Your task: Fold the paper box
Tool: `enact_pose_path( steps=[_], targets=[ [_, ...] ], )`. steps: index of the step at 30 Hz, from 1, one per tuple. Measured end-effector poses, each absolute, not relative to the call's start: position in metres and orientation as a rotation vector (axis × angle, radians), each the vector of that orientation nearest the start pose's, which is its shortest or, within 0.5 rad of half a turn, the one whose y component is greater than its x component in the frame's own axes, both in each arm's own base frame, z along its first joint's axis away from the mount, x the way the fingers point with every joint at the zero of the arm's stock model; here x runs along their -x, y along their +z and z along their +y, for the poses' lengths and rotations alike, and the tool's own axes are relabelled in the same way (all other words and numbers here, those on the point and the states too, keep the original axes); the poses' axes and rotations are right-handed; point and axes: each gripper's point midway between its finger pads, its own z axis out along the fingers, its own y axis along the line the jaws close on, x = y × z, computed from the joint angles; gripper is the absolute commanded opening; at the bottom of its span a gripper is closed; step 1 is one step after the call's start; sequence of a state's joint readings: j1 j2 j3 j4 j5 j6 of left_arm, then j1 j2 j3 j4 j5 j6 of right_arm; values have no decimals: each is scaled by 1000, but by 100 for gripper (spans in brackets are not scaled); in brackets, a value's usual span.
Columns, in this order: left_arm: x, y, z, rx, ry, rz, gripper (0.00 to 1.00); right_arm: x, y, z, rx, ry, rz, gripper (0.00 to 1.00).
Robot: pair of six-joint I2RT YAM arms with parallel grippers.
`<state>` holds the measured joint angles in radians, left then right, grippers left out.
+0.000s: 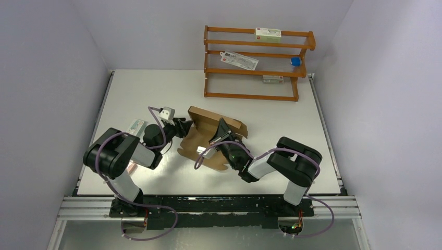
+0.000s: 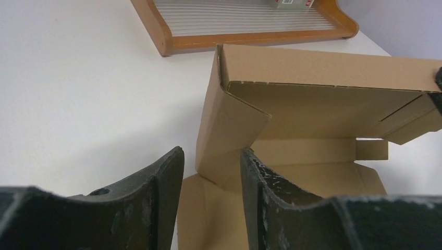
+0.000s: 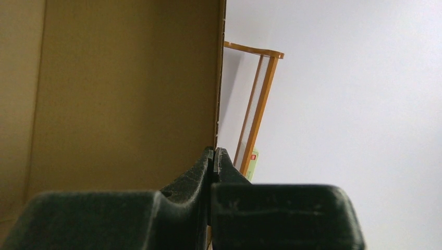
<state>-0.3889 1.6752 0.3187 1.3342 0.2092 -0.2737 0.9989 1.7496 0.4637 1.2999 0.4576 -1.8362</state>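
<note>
Paper box [image 1: 200, 138]: you have it partly folded at the middle of the table [image 1: 140, 88], walls raised. Right fingers [image 3: 195, 174]: pinched together on one upright wall's edge. Left fingers [image 2: 166, 192]: apart, a corner flap just ahead of their gap.

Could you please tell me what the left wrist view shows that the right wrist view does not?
Only the left wrist view shows the left gripper, open, with an upright side flap of the paper box just ahead of its fingers, and the box's open inside. Only the right wrist view shows the right gripper up close, shut on the edge of a panel. Both show brown cardboard and the wooden rack.
</note>
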Motion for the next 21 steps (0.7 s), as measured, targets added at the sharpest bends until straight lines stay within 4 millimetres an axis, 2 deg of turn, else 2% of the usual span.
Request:
enact_pose_path(
  steps=[4,13,18,21],
  targets=[
    [-359,102,-199,-258,-683,1602,47,-315,170,281,1531,-983,631,0],
    [-373,111,-206,-258,-697,1553,43,-317,156,287,1586,-905,676,0],
    [-381,109,-210,-256,-701,1549,40,-318,151,285,1590,-887,707,0],
    [-383,107,-211,-250,-707,1552,31,-320,148,284,1597,-878,723,0]
  ],
)
